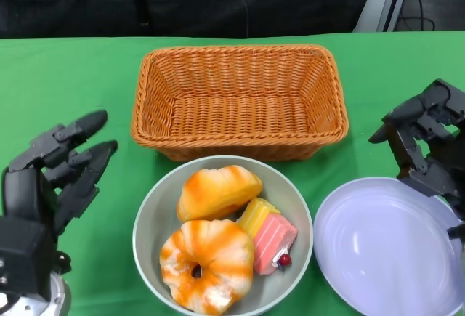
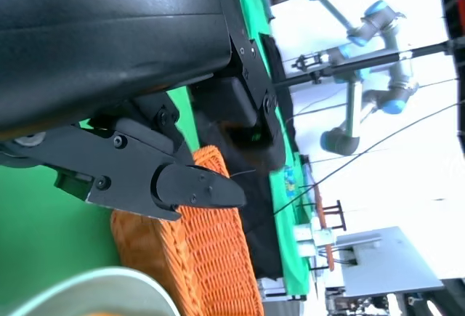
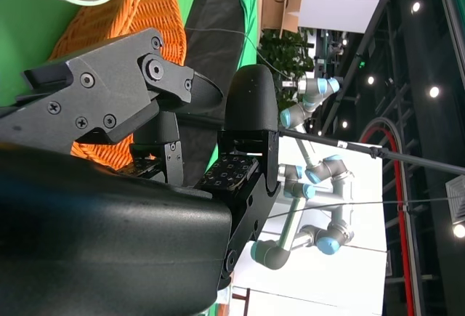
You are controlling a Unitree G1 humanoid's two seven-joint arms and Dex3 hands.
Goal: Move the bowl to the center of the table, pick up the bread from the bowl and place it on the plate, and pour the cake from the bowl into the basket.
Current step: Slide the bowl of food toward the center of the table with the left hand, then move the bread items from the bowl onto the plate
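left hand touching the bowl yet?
Apart. The head view shows a strip of green cloth between the left hand and the rim of the bowl; its fingers are spread and hold nothing.

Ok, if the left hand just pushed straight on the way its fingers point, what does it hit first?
Probably the basket: the left hand points up and inward toward its near-left corner. Depth is unclear; it might pass over the rim.

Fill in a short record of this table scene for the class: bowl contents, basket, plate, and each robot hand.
bowl: holds two orange bread pieces and a pink-and-yellow cake
basket: empty, behind the bowl
plate: empty, right of the bowl
left robot hand: open, left of the bowl, holds nothing
right robot hand: open, at the plate's far edge, holds nothing
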